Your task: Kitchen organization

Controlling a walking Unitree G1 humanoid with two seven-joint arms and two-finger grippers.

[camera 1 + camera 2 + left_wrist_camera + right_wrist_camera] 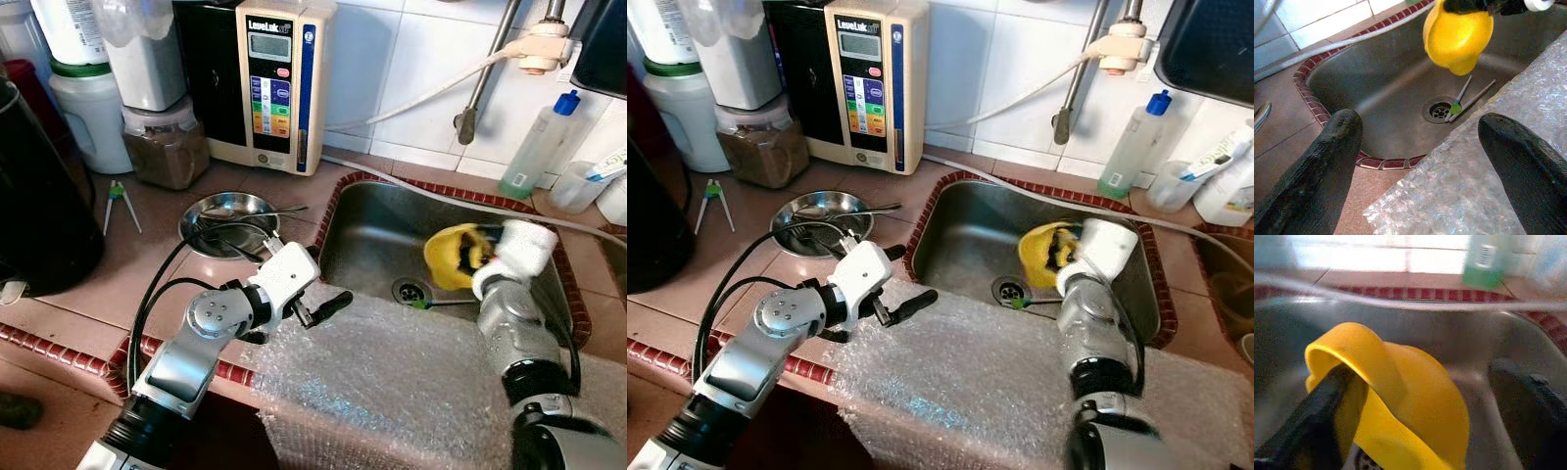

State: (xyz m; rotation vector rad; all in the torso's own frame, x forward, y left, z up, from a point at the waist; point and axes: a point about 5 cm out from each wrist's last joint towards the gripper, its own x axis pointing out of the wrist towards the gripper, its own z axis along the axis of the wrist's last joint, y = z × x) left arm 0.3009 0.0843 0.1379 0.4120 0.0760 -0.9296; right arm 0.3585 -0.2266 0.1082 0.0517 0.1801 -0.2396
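Your right gripper [468, 257] is open, with one finger inside the yellow bowl [453, 257] above the sink [362, 235], not yet put away; left gripper [318, 305] hovers spread beside it.

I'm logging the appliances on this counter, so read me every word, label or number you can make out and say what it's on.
"LeveLuk": brand name at the top of the cream water machine against the wall.
Its small display and coloured buttons: too small to read.
Label on the green bottle: blurred, unreadable.
Label on the white container: unreadable.
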